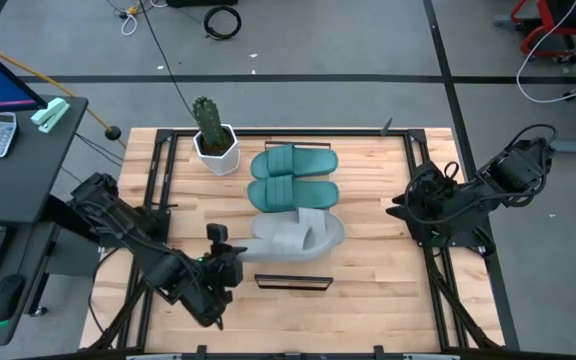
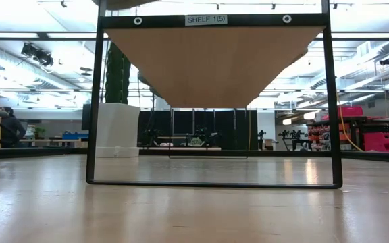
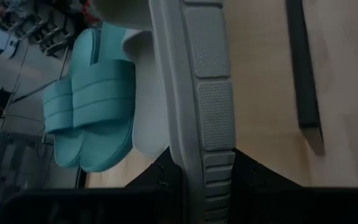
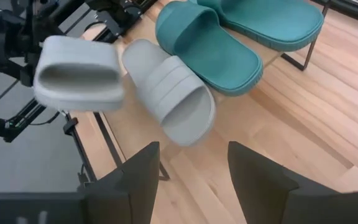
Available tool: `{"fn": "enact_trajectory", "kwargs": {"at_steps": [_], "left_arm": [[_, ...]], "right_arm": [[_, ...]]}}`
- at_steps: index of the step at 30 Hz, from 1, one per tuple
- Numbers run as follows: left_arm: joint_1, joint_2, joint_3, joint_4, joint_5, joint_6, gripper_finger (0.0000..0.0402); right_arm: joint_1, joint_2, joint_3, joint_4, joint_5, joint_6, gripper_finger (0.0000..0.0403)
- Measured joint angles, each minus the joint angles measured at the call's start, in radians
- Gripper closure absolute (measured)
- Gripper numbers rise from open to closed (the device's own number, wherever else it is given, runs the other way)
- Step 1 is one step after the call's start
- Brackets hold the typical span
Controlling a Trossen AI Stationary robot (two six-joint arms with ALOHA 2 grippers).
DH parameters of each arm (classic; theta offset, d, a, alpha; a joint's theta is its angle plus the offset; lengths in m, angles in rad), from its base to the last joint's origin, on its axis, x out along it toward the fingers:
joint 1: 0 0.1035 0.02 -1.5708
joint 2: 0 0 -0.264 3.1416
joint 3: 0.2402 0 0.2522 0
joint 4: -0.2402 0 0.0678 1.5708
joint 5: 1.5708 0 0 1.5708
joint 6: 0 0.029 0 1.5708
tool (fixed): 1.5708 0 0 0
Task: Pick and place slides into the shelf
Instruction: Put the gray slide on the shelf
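Holding item: one light grey slide (image 4: pixel 76 73), clamped on edge between the fingers of the left gripper (image 1: pixel 230 262); the left wrist view shows its ribbed sole edge (image 3: pixel 213 112) running straight out from between the two fingers.
Item position: at the near-left end of the shelf (image 2: pixel 215 57), lifted clear of the wood in the right wrist view, just beside the second grey slide (image 4: pixel 169 99).
Grip relation: fingers closed on the heel end of the sole, one each side; strap and toe project forward, unsupported.
Second grey slide: lying on the shelf, next to the teal pair, appears slightly skewed.
Teal slides (image 1: pixel 293 178): two, side by side at the far end of the shelf, already placed.
Step in hand, judged: setting the last slide into the remaining near slot.
Recommended handling: rotate sole-down before release, lower until flat, keep clear of the neighbouring grey slide; foam may flex and swing in an end grip.
Right gripper (image 4: pixel 191 171): fingers apart, empty, waiting above the table's right side.
Potted cactus (image 1: pixel 211 135): far-left corner, well apart from the work.
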Motion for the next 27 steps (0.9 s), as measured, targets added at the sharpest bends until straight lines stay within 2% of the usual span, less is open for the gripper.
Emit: {"fn": "enact_trajectory", "kwargs": {"at_steps": [4, 9, 13, 21, 27], "left_arm": [[0.028, 0.045, 0.029, 0.006, -0.004, 0.026, 0.0332], [0.029, 0.162, 0.144, 0.005, -0.028, 0.173, 0.0332], [0.031, 0.247, 0.236, -0.038, -0.059, 0.198, 0.0332], [0.048, 0.306, 0.294, -0.261, -0.053, -0.061, 0.0332], [0.018, 0.306, 0.297, -0.282, -0.049, -0.056, 0.0332]], "right_arm": [[0.000, 0.002, 0.000, -0.001, -0.017, -0.002, 0.0207], [0.000, 0.012, 0.000, -0.008, -0.024, -0.003, 0.0207], [0.000, 0.022, 0.000, -0.008, -0.024, -0.007, 0.0207], [0.000, 0.034, 0.000, -0.008, -0.040, -0.009, 0.0207], [0.000, 0.034, 0.000, -0.009, -0.042, -0.027, 0.0207]]}}
